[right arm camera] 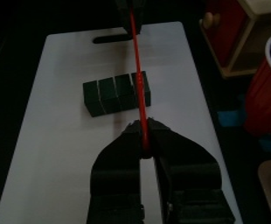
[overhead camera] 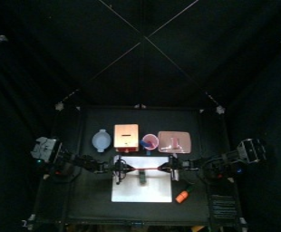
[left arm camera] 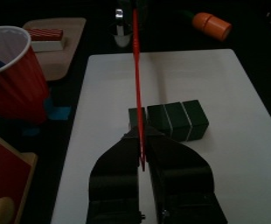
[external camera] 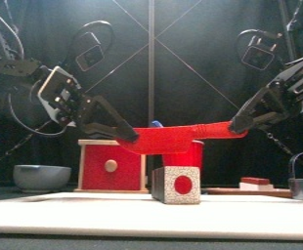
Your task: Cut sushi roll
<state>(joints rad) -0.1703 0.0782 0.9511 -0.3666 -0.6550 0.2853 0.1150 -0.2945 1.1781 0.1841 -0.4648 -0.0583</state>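
- Red thin blade or strip (left arm camera: 137,79) spans between both grippers, stretched level above the white board (left arm camera: 219,96); what kind of tool it is, can't tell.
- Left gripper (left arm camera: 142,159) clamped on one end of the red blade, jaws pinched close together around it.
- Right gripper (right arm camera: 142,150) clamped on the other end, jaws tight on the strip.
- Front view: both arms slope down toward the middle, left gripper (external camera: 125,134) and right gripper (external camera: 240,125) hold the blade (external camera: 181,131) above a cube with a red dot (external camera: 177,184).
- Sushi roll (left arm camera: 170,120) lies on the white board, dark green-black, seams show several segments side by side; the blade crosses over the end nearest the red cup, contact not clear.
- Right wrist view: roll (right arm camera: 114,94) at 10 o'clock from that gripper, blade over its end.
- Top view: roll shows as a small dark block just below the blade; board (overhead camera: 150,181) near table centre.
- Red cup (left arm camera: 12,74) at the board's edge, cut off by the frame.
- Orange oblong object (left arm camera: 212,24) past the board's far corner, partly cropped; in top view (overhead camera: 179,195) at 4 o'clock just off the board.
- Front view: grey bowl (external camera: 42,177) at 9 o'clock, red box (external camera: 111,165) behind the cube, partly hidden.
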